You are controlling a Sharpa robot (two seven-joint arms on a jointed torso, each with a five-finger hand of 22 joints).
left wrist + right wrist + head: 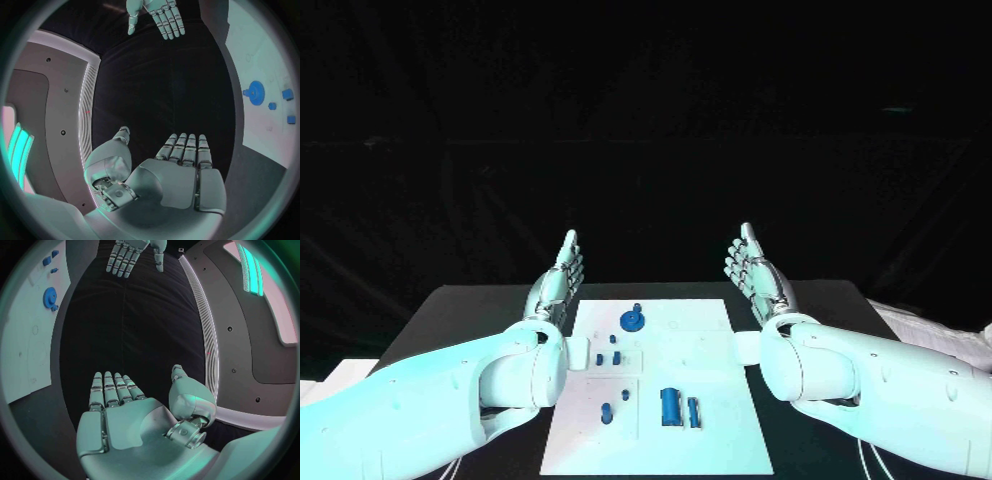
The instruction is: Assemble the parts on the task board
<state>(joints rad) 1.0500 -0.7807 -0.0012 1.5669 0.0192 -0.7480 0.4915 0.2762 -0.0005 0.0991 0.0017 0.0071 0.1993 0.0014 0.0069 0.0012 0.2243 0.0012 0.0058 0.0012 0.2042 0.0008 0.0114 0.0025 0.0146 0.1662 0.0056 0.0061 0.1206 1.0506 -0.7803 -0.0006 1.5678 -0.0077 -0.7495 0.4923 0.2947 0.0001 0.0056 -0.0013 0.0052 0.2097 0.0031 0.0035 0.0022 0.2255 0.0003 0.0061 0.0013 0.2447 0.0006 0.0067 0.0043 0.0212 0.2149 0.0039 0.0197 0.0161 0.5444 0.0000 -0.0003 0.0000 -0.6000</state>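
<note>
The white task board (711,440) lies in the middle of the black table. A blue gear (633,320) stands near its far edge, small blue pieces (607,357) lie left of centre, and two longer blue parts (671,405) lie nearer me. My left hand (557,283) is raised flat beside the board's far left corner, fingers straight and holding nothing. My right hand (756,275) mirrors it at the far right corner, also empty. In the left wrist view, the left hand (178,175) has its palm bare, with the gear (254,92) on the board (262,55). The right wrist view has the right hand (119,412) and the gear (50,296).
The black table (459,315) extends past the board on both sides. White cloth or cable (927,325) lies at the table's right edge. Each wrist view catches the opposite hand (156,15) (131,254) across the dark gap.
</note>
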